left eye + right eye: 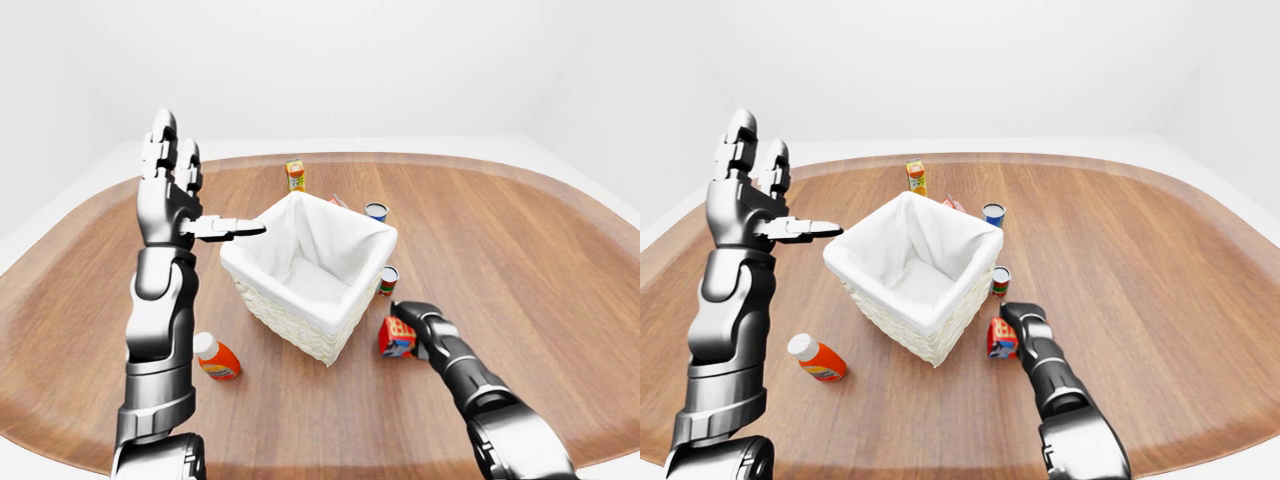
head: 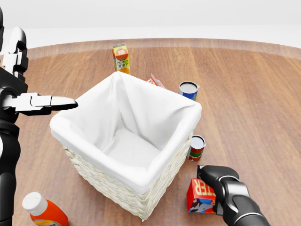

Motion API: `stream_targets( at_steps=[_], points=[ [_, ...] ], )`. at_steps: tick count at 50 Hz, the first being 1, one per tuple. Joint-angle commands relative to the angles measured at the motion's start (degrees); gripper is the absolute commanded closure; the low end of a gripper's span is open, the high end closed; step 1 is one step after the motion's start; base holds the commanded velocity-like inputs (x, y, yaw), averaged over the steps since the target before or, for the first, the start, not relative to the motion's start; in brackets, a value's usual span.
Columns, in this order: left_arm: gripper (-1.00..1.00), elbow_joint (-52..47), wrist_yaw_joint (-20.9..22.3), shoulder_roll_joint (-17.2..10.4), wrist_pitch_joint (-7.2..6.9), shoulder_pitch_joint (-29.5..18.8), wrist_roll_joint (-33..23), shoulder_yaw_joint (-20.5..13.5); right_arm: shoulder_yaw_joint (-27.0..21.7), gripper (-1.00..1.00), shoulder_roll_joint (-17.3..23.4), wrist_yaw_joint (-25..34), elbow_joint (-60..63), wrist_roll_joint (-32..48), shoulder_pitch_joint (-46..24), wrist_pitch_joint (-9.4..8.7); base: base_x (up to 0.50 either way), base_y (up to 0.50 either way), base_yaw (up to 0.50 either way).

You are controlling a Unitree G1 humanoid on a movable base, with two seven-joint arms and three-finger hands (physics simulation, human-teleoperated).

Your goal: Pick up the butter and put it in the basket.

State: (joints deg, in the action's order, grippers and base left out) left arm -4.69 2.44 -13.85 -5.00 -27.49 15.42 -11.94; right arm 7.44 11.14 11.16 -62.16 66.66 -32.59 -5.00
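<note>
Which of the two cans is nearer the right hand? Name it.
The red-and-green can beside the basket, just above the right hand. The blue can stands farther up.

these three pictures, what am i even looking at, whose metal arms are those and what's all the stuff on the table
These are computer-rendered views from cameras on a humanoid robot's head, looking out over its own arms: one head view and two eye views that show nearly the same scene.

The left hand is raised with its fingers spread, holding nothing. The right hand reaches low, right against a small red box, likely the butter; whether the fingers have closed on it cannot be told.

On the wooden table stands a wicker basket with a white cloth lining, nothing in it. Around it are an orange bottle lying on its side, a juice carton, a blue can and a smaller can.
</note>
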Motion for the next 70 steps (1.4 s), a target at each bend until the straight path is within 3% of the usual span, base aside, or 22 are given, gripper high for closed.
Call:
stream_targets(
  at_steps=[1, 9, 35, 70],
  points=[
    [-1.00, -0.64, -0.12, -0.07, 0.00, 0.28, 0.13, -0.17, -2.30, 1.00, 2.21, 11.41, 18.66, 6.44, 5.94, 0.00, 0.00, 0.00, 0.00],
    [-1.00, -0.88, -0.18, -0.18, 0.00, 0.40, 0.24, -0.33, -4.83, 1.00, 2.52, 18.23, 28.54, 11.52, 8.68, 0.00, 0.00, 0.00, 0.00],
    [-1.00, 0.27, -0.05, -0.17, 0.00, 0.27, 0.30, -0.25, -9.24, 1.00, 2.73, 28.84, 42.91, 15.42, 6.33, 0.00, 0.00, 0.00, 0.00],
    [-1.00, 0.92, -0.18, -0.52, 0.00, 0.34, 0.77, -0.63, -11.19, 1.00, 3.98, 28.84, 49.81, 13.81, 0.17, 0.00, 0.00, 0.00, 0.00]
  ],
)
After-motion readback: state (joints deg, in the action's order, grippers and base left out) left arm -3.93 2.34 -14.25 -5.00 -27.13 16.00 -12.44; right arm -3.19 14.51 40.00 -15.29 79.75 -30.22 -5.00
